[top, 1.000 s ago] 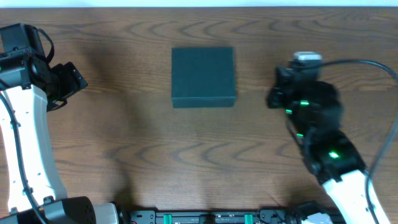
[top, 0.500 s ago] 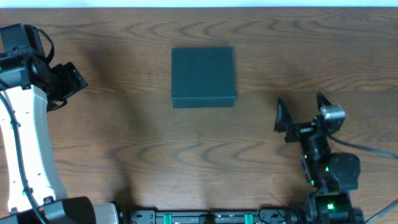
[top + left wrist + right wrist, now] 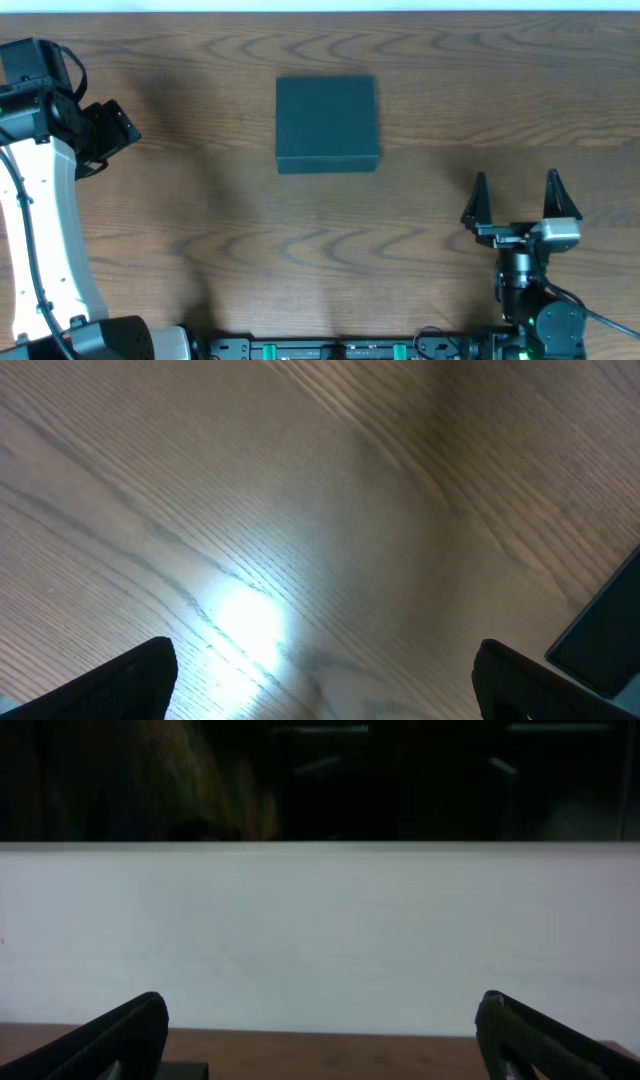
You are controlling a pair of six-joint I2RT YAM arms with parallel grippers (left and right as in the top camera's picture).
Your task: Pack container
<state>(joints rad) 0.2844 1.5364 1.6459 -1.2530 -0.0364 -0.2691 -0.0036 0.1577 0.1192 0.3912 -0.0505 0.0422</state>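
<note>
The container (image 3: 327,124) sits shut near the far edge. The right gripper (image 3: 516,192), by the near edge, and the left gripper (image 3: 112,132), by the left edge, both have their fingers apart.

the container (image 3: 327,124), a dark teal square box, lies flat and closed at the table's upper middle.

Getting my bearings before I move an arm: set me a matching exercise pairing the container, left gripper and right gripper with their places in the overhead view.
Things:
1. container
2. left gripper
3. right gripper

Places in the overhead view:
A. bottom right, jaws open and pointing up the image
B. far left edge, upper half
C. upper centre, lid shut

Pairs: 1-C, 2-B, 3-A
</note>
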